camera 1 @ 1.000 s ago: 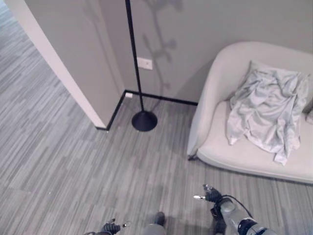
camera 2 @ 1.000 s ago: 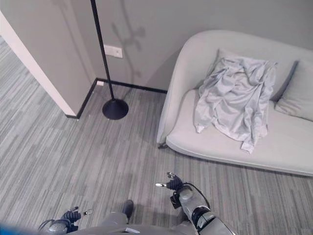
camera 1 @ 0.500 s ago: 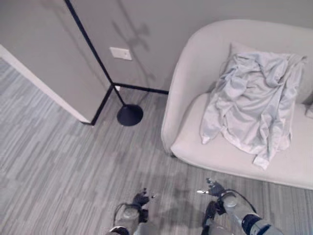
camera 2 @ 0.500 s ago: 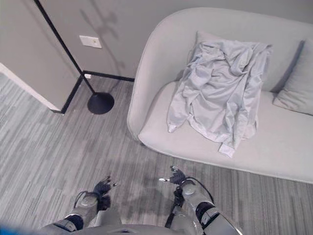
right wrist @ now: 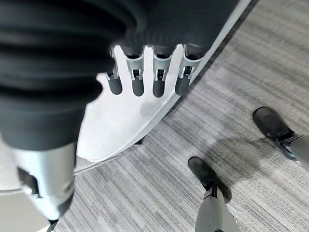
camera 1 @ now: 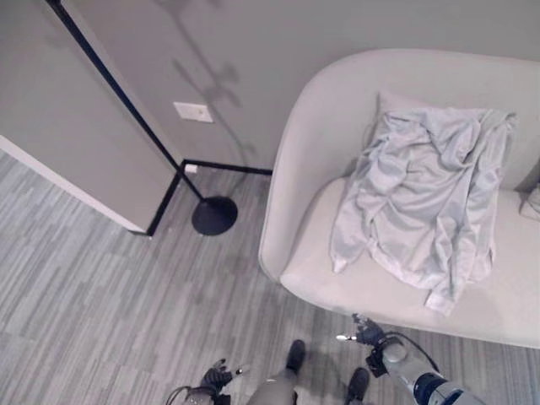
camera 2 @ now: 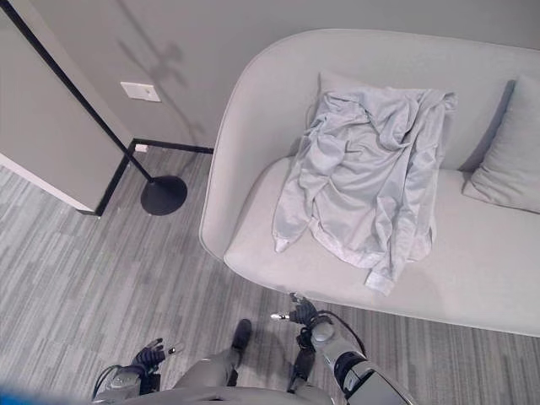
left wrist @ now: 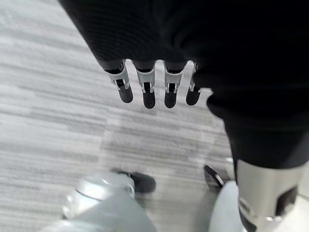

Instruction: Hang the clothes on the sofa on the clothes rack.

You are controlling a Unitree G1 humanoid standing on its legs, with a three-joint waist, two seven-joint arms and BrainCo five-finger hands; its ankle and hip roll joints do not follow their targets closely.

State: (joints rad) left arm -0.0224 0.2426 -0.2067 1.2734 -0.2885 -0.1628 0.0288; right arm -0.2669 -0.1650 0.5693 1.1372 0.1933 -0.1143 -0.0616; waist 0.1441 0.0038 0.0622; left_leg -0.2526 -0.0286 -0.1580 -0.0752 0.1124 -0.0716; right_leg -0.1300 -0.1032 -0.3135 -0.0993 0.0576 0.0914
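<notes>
A crumpled light grey garment (camera 1: 422, 211) lies spread over the seat and backrest of the pale sofa (camera 1: 283, 177), also seen as the garment (camera 2: 363, 186). The clothes rack is a thin black pole (camera 1: 118, 94) on a round black base (camera 1: 213, 216), standing by the wall left of the sofa. My right hand (camera 1: 368, 334) hangs low in front of the sofa's front edge, its fingers (right wrist: 145, 83) relaxed and holding nothing, the sofa's rim (right wrist: 123, 128) just past them. My left hand (camera 2: 150, 355) hangs low over the floor, fingers (left wrist: 145, 92) straight and empty.
A grey cushion (camera 2: 506, 160) leans at the sofa's right end. A white wall socket (camera 1: 193, 111) sits behind the rack, and a wall corner (camera 1: 139, 224) juts out to the left. Striped grey carpet (camera 1: 101, 304) spreads in front.
The camera has moved closer to the sofa, so the garment sits nearer the middle of the view. My left hand has kept its height; the right hand stays low.
</notes>
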